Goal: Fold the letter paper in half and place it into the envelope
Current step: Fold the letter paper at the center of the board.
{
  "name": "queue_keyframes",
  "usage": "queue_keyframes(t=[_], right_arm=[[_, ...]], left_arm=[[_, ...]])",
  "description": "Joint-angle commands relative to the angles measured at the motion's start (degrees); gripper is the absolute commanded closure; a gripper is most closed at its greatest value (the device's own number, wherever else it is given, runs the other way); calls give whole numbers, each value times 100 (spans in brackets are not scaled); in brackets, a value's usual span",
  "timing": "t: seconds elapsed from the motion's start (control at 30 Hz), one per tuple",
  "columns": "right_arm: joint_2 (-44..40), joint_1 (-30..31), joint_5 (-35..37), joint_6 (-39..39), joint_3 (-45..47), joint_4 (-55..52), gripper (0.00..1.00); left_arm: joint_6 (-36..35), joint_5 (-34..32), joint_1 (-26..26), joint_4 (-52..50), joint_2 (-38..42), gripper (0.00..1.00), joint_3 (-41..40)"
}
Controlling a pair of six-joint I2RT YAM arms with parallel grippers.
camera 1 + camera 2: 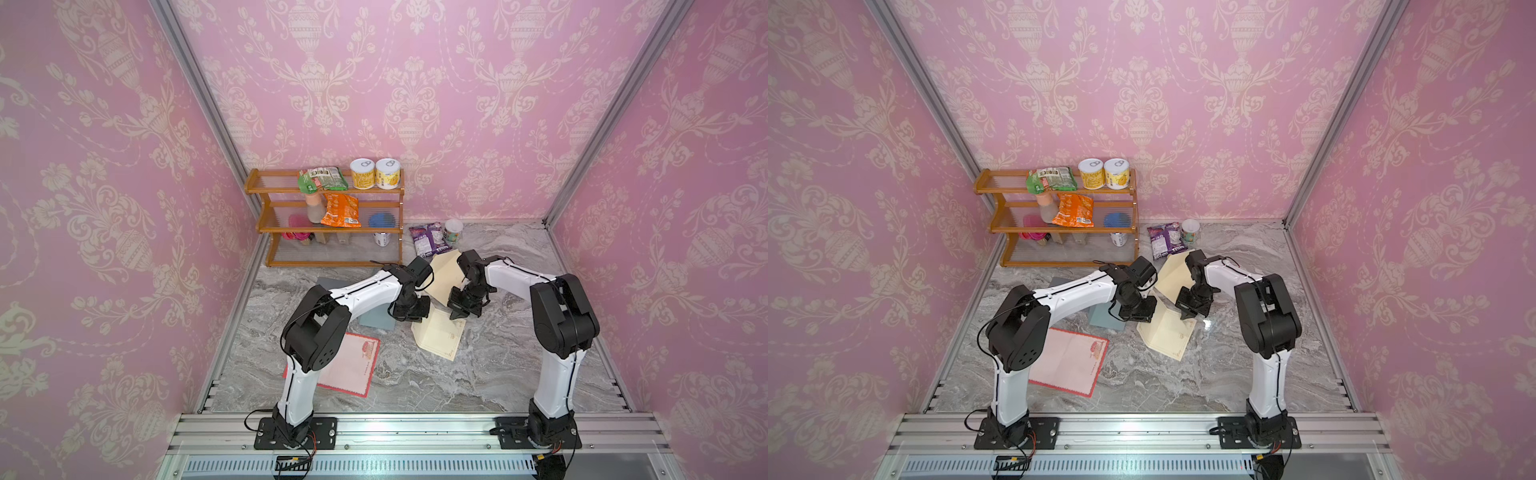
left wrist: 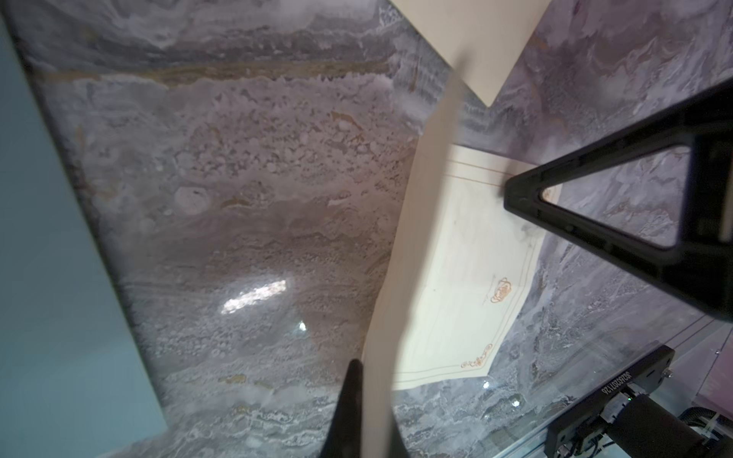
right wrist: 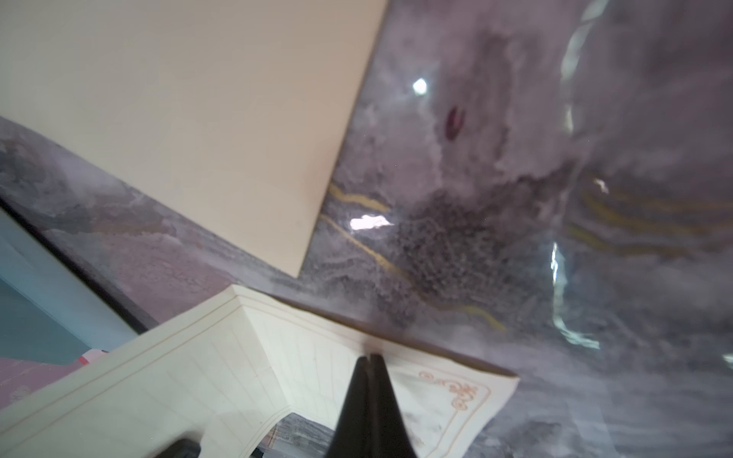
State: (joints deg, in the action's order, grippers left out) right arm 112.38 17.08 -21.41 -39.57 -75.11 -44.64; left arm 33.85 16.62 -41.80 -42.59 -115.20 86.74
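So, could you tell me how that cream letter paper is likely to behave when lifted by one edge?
Probably floppy: the letter paper curls up where the left gripper pinches its edge, while the rest lies flat on the table. Likely light and easily creased, being a thin sheet. Pushed, it might slide on the glossy marble.

walls (image 1: 415, 41): pink damask | floor (image 1: 498, 374): grey marble (glossy) | rack (image 1: 266, 190): wooden

On the grey marble table (image 1: 415, 382) the cream letter paper (image 1: 438, 338) lies just before the beige envelope (image 1: 444, 274), the brown wooden rack (image 1: 270, 190) behind, left
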Motion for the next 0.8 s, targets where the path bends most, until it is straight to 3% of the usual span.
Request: queue_keyframes(t=[0.0, 0.13, 0.2, 0.33, 0.43, 0.77], right_arm=[[175, 62, -171, -200, 45, 195, 100], [291, 67, -207, -230, 58, 280, 100], [319, 76, -223, -237, 92, 314, 100], [394, 76, -233, -253, 138, 382, 100], [447, 76, -268, -277, 171, 443, 100], [223, -12, -433, -473, 287, 675, 100]], left_arm=[[-127, -182, -4, -232, 165, 100, 86], [0, 74, -12, -7, 195, 100, 131], [64, 220, -28, 144, 221, 94, 172], [170, 526, -54, 476, 278, 58, 327], [341, 789, -74, 860, 339, 39, 371], [870, 1423, -198, 1984, 194, 37, 192]])
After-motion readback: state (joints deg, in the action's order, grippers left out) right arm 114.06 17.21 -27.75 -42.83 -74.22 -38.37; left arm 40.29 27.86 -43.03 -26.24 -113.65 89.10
